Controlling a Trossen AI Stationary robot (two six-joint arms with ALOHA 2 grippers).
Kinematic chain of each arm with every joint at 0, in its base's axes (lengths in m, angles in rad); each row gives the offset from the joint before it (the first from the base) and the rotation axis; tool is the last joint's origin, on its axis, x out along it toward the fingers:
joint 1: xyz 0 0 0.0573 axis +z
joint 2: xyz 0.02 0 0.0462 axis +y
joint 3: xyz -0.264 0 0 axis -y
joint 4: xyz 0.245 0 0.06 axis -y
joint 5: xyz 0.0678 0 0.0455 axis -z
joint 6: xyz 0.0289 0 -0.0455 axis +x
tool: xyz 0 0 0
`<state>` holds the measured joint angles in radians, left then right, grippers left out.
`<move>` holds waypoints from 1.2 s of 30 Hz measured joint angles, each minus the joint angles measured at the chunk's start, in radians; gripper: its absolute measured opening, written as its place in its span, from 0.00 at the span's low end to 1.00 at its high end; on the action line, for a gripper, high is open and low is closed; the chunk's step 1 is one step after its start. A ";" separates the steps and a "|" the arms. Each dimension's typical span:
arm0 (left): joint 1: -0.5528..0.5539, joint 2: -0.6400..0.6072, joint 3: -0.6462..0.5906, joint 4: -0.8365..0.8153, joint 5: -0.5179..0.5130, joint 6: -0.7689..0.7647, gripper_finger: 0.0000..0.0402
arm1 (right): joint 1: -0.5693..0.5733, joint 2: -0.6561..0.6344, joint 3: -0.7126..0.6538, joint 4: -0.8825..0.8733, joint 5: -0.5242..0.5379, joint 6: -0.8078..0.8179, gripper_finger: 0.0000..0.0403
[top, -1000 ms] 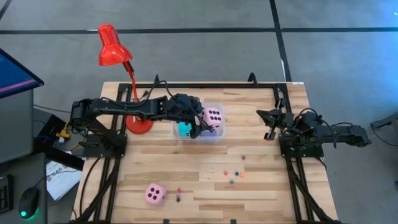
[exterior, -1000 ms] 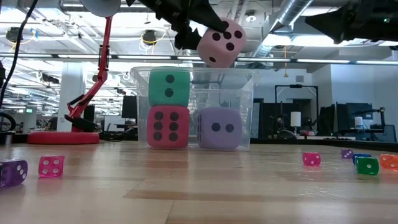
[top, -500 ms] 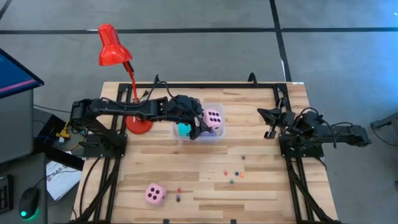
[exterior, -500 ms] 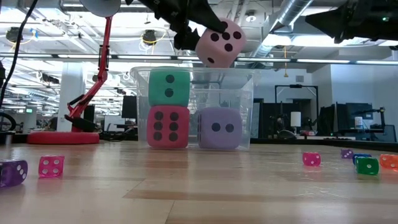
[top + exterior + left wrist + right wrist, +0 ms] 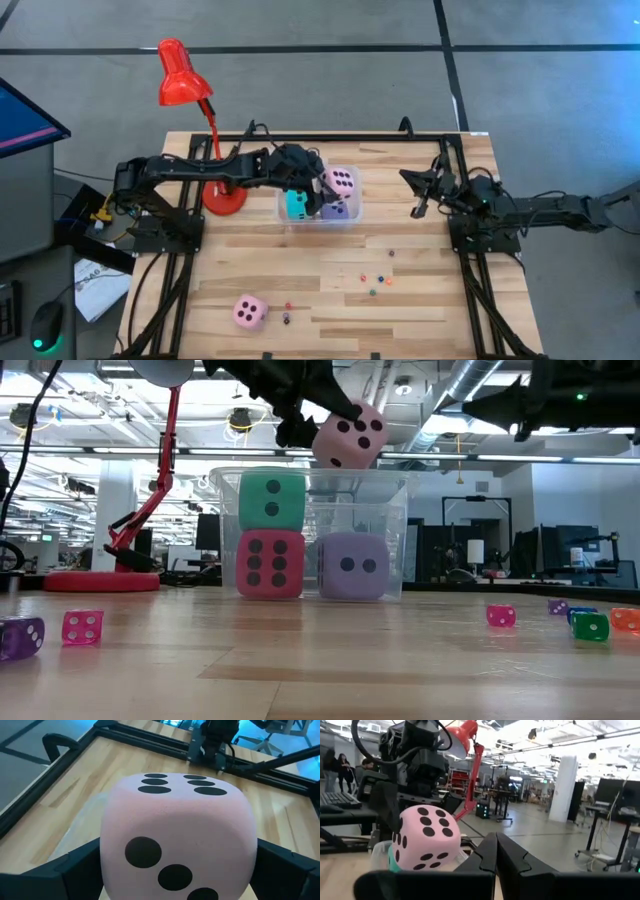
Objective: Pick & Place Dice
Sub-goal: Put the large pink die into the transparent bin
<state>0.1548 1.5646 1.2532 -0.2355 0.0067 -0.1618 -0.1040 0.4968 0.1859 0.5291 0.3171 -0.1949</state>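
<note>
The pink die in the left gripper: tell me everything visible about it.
The pink die is a big, soft-looking cube with rounded corners and dark pips; six- and three-pip faces show. The left gripper clamps it by opposite sides, tilted, above the clear bin, over the lavender die, not touching anything inside.

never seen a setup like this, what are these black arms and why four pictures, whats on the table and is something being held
These are two robot arms fixed to a wooden table, each ending in a two-finger gripper. One picture looks straight down, one looks level across the tabletop, and two come from cameras on the arms' wrists.

The left gripper holds a pink die between its fingers, just above a clear plastic bin. The bin already holds a cyan die stacked on a red die, with a lavender die beside them.

A second pink die lies on the table's near side, along with several small dice. A red desk lamp stands at the back.

The right gripper is shut and moving in from the side.
</note>
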 joint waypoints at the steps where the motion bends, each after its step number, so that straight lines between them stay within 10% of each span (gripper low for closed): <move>1: 0.007 0.000 0.008 -0.003 0.002 0.004 0.96 | -0.006 0.017 0.010 0.000 -0.002 0.011 0.00; 9: 0.022 0.091 0.163 -0.138 0.005 0.124 0.96 | -0.056 0.187 0.107 -0.027 -0.025 0.006 0.00; 17: 0.023 0.262 0.366 -0.469 0.008 0.183 0.96 | -0.140 0.307 0.157 -0.027 -0.279 0.062 0.00; 36: 0.048 0.256 0.378 -0.439 0.012 0.182 0.96 | -0.233 0.606 0.331 -0.040 -0.584 0.017 0.00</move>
<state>0.2023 1.8206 1.6314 -0.6740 0.0185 0.0203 -0.3371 1.1030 0.5170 0.4887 -0.2671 -0.1784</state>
